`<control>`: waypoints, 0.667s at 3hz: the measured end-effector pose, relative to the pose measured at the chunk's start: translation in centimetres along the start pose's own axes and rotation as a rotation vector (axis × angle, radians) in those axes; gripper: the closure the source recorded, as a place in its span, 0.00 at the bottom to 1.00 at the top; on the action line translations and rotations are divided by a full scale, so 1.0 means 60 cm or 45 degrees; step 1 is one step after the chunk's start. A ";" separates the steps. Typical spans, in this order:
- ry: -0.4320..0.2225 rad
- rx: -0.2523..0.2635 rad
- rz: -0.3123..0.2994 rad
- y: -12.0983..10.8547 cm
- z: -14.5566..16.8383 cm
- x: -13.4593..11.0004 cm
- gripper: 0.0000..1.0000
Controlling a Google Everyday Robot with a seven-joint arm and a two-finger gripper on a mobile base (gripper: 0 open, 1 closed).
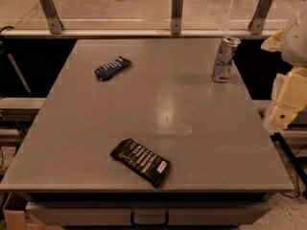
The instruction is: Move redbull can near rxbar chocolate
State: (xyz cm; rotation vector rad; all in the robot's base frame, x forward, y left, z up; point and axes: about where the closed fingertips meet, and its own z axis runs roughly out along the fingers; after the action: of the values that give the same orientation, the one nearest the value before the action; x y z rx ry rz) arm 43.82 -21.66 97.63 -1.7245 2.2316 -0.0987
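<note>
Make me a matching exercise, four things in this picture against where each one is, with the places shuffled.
1 redbull can
2 rxbar chocolate
3 blue wrapper
4 pincer

A near the front edge of the table
B beyond the table's right edge
C far left part of the table
D far right part of the table

Pairs: 1-D, 2-A, 3-C, 4-B

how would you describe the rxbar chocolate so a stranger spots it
On the grey table, look near the front edge, left of centre, far from the redbull can at the back right and the gripper off the right side. The rxbar chocolate is black with white text rows, bigger than the dark blue wrapper farther back.
</note>
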 end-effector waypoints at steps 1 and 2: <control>0.000 0.000 0.000 0.000 0.000 0.000 0.00; -0.022 0.014 -0.006 -0.023 0.013 0.005 0.00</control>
State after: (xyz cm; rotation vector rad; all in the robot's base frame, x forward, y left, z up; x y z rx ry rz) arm 45.24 -22.24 97.16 -1.7185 2.2112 -0.0962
